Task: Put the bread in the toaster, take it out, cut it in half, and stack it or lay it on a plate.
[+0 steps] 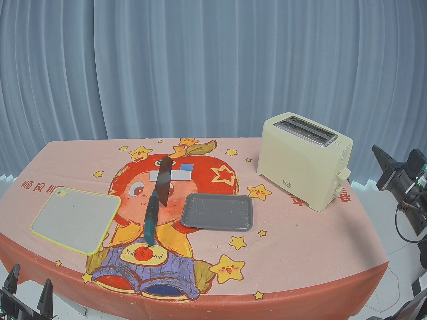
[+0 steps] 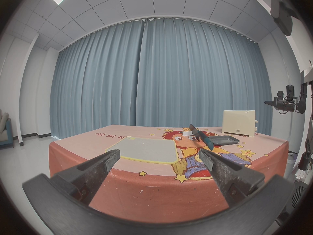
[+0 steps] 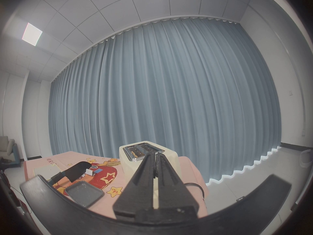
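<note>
Toaster stands beyond the closed right tool — not touching.

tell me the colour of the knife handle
Teal; the knife handle shows best in the head view.

The head camera looks down from above the near edge of the pink cartoon-print table, facing the blue pleated curtain. The left wrist camera sits low off the near left corner, looking level across. The right wrist camera stands off the right end, near the cream two-slot toaster, which all three views share.
</note>
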Robot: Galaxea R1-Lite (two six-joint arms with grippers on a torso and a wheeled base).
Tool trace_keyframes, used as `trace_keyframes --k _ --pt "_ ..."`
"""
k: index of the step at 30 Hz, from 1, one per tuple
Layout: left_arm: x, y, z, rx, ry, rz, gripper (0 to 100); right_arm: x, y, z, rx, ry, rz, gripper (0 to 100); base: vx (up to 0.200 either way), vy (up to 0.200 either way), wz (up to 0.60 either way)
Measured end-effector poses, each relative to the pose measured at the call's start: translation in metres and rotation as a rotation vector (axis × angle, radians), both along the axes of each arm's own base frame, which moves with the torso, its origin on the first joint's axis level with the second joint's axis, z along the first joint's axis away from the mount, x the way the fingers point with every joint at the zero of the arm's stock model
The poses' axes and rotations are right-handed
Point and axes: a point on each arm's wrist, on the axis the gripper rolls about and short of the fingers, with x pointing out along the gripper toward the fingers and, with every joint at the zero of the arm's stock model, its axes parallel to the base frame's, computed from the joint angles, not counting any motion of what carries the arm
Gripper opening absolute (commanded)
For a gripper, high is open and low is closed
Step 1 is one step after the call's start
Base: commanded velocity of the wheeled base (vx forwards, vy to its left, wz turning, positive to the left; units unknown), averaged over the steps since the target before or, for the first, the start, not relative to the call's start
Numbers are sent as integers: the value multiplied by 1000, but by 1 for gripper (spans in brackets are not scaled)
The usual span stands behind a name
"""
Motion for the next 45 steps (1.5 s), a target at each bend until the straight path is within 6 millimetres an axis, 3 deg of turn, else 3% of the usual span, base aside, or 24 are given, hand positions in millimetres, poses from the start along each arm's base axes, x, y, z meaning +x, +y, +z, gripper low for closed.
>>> trace_keyframes --k 7,45 --pt "0 0 0 0 0 0 100 3 6 -12 -26 46 23 0 0 0 0" --pt "0 0 0 0 0 0 100 -11 12 -20 -34 80 65 0 0 0 0"
